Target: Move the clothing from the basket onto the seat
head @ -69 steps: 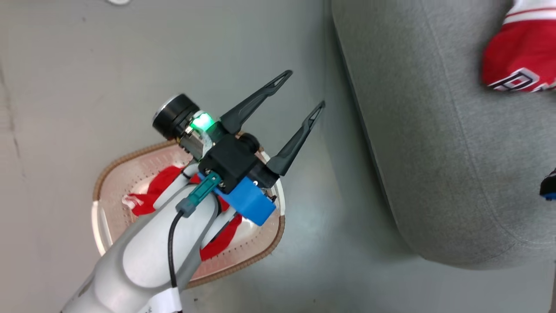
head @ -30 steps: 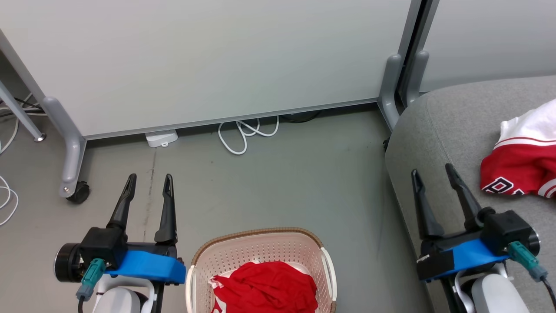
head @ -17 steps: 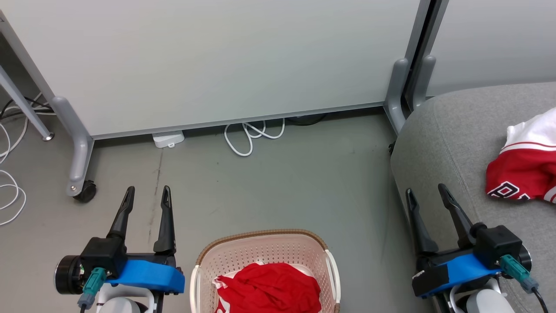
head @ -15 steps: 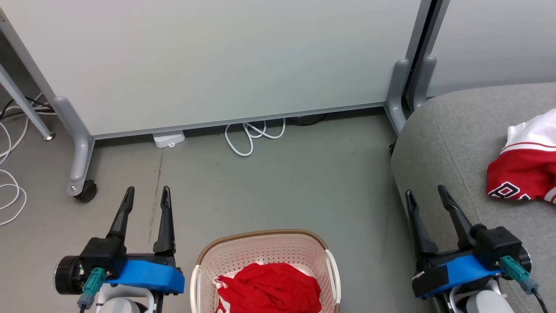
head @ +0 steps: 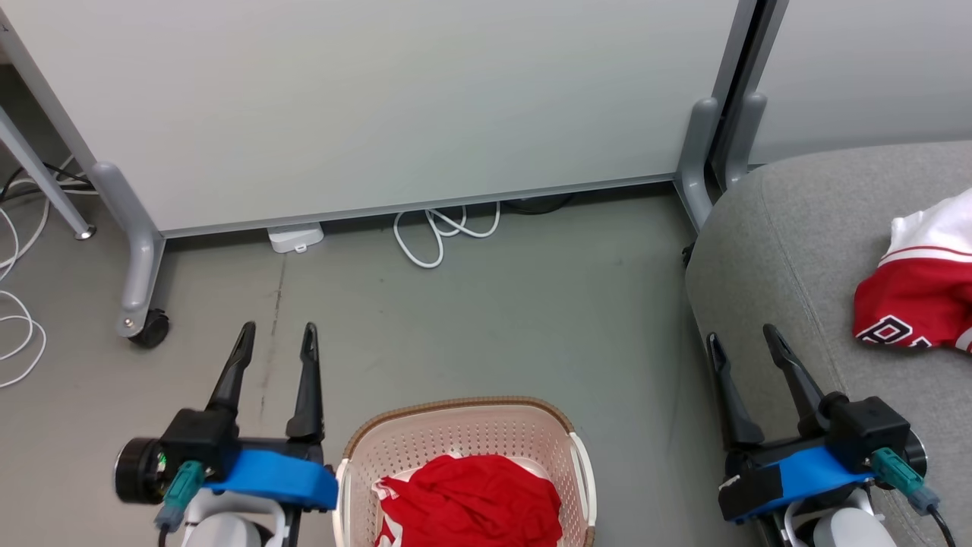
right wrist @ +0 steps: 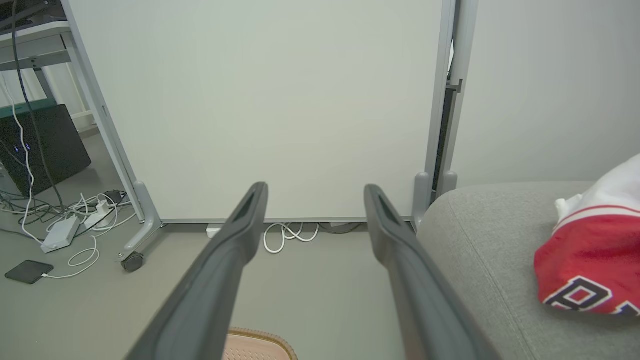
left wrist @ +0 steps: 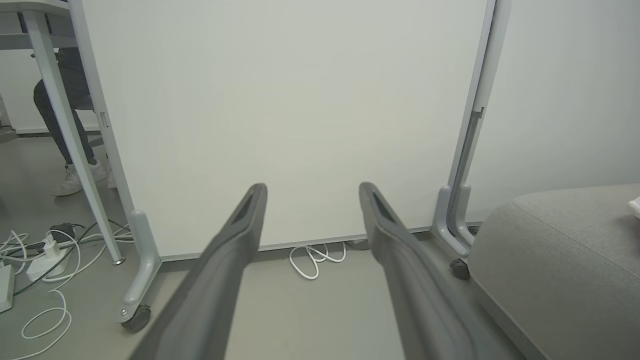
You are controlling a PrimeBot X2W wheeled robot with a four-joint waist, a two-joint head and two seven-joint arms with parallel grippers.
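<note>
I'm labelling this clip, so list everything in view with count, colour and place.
basket: one, cream with brown rim, floor between the grippers
red garment: one, red, in the basket
jersey: one, red and white, on the seat
seat: one, grey, right side
partition panels: two, pale, at the back
cable coil: one, white, floor under the panels
chargers and cables: several, white, floor far left
phone: one, black, floor far left
person's legs: one pair, dark trousers, behind a desk leg
left gripper: one, dark, open, lower left
right gripper: one, dark, open, by the seat's edge
</note>
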